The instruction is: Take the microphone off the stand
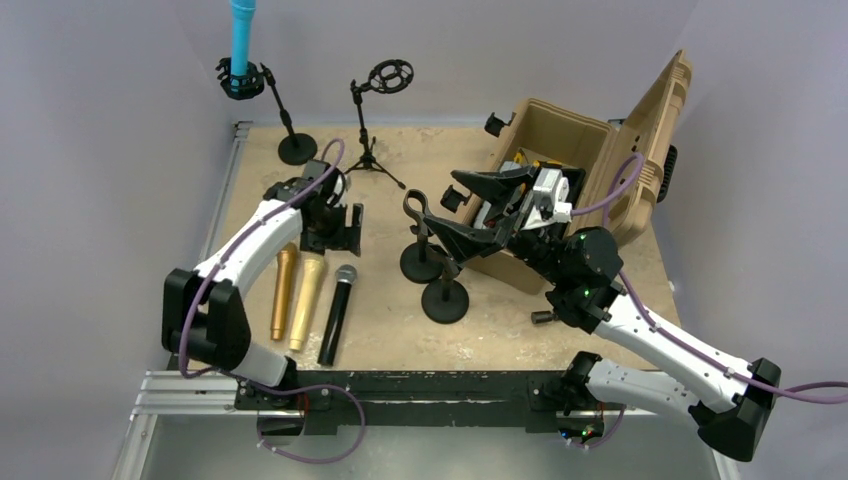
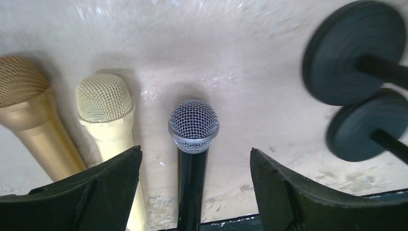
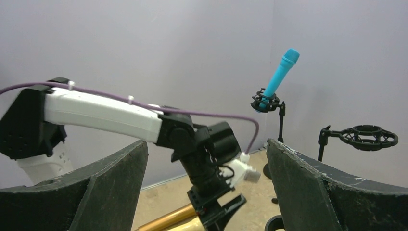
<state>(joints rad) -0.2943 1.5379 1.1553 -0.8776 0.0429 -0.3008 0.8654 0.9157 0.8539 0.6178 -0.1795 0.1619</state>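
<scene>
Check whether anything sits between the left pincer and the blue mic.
Nothing visible does. The left pincer is open above the black mic. The blue mic is far left; only its own stand base lies along the way. The tripod stands aside.

The top camera sits high at the near edge, looking down over the whole table [image 1: 500,330]. The left wrist camera points straight down, close in, the black microphone [image 2: 192,139] lying between its jaws. The right wrist camera looks level across the table; past its jaws stand the left arm [image 3: 101,115] and, farther off, the blue microphone [image 3: 281,77], both shared with the top view.
</scene>
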